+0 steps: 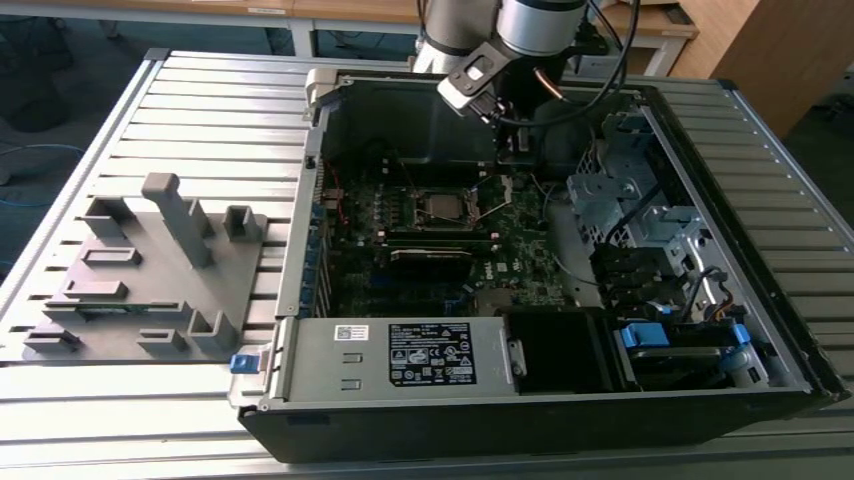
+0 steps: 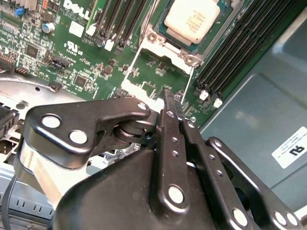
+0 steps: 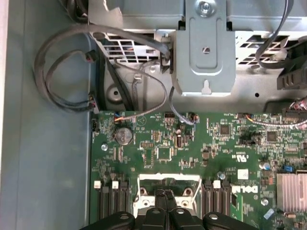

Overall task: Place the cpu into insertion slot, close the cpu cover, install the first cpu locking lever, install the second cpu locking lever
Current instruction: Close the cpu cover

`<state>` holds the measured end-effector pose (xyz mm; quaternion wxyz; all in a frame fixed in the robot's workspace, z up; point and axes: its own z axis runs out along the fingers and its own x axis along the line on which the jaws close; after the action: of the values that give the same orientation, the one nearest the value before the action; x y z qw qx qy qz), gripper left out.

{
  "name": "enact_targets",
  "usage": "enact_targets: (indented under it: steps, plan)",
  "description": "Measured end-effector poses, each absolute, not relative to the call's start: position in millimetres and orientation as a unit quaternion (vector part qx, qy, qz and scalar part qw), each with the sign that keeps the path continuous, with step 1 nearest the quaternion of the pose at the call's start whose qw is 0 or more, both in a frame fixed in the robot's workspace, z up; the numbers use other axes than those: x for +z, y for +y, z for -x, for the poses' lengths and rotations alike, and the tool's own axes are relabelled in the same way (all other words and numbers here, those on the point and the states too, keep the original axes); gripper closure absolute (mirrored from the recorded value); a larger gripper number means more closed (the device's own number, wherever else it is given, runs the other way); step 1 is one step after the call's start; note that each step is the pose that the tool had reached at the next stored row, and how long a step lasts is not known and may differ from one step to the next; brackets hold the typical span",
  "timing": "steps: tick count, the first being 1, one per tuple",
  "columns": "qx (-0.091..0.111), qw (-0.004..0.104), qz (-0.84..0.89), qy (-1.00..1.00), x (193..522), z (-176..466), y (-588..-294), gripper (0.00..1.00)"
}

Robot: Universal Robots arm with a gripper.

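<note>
1. Fingers point(image 2: 168, 125) are seen pressed shut tip to tip in both wrist views; nothing is made out betw. them.
2. cpu point(image 2: 193, 18) is seated flat in insertion slot point(image 2: 173, 38); cpu cover point(image 2: 165, 49) is judged open, tilted back from it.
3. Key relation: cpu is found straight ahead of the tips, near, untouched; in exterior view, offset toward that view's left.
4. Thin wire lever point(image 2: 192, 82) is seen betw. tips and cpu.

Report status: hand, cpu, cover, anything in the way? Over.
Hand shut, tips at the thin silver-grey metal frame cpu cover, open and tilted back. Small flat square silver-topped cpu seated, uncovered. Nothing lying over it.
</note>
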<state>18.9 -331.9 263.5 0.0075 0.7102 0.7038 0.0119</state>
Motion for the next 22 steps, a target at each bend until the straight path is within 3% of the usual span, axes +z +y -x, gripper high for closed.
enact_targets:
  steps: [22]
  plan:
    - [0.012,0.008,-0.710,0.704,258.4,-48.5,-330.8,0.90]
